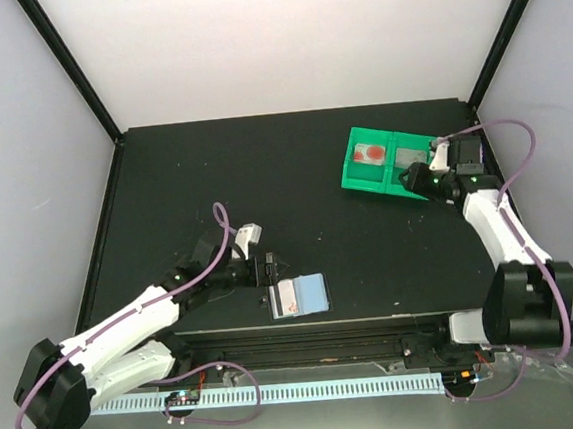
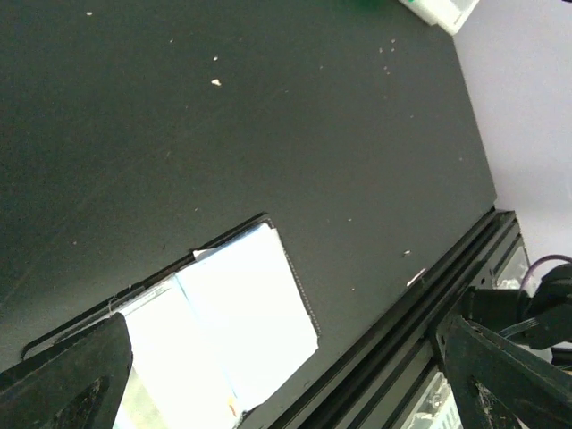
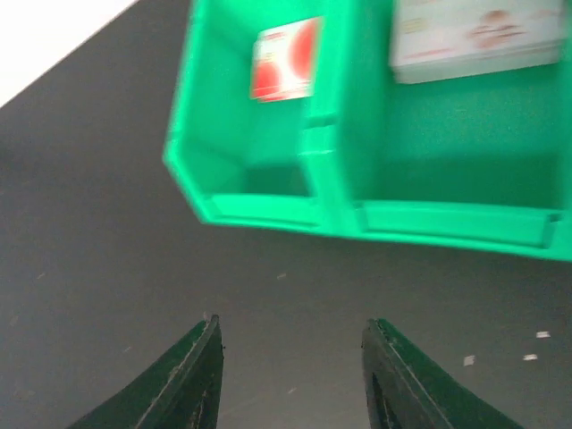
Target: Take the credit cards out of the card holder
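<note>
right hand (image 3: 290,335) near perhaps two cards (image 3: 286,59)

One card holder (image 1: 301,296), one green tray (image 1: 362,182), two cards (image 3: 286,58).

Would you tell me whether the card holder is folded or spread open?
Spread open: the card holder lies flat, pale inner panels facing up.

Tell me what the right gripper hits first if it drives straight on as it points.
Most likely the near wall of the green tray; only table shows between it and the right gripper. If the aim dips, the table comes first.
</note>
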You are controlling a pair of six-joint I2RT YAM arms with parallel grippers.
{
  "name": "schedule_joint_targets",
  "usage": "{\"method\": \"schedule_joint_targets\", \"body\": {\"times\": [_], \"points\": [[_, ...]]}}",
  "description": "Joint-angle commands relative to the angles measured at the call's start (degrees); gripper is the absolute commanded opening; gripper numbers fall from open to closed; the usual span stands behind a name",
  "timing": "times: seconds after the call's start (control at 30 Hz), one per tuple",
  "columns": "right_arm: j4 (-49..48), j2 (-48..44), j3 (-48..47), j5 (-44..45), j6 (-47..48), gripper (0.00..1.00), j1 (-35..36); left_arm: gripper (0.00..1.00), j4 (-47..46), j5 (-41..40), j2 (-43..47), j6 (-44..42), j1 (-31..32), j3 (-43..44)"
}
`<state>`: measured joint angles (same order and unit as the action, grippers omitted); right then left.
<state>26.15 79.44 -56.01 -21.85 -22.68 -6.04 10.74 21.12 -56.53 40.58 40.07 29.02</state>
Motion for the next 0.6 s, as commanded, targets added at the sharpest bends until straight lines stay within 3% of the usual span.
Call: {"method": "schedule_joint_targets", "body": {"times": [0.0, 0.3, 0.57], "points": [[0.58, -7.41, 2.55, -2.69, -1.07, 0.44, 4.64, 0.97, -0.70, 1.18, 2.99, 2.24, -0.43, -1.43], [-0.15, -16.57, 11.66, -1.06, -3.96, 0.43, 17.68, 0.86, -2.45, -0.49, 4.59, 5.08, -0.36, -5.99], [-4.67, -18.17, 19.04, 0.90, -9.23, 0.43, 31.28, 0.74, -3.17, -0.64, 0.83, 5.48, -0.38, -7.76]]}}
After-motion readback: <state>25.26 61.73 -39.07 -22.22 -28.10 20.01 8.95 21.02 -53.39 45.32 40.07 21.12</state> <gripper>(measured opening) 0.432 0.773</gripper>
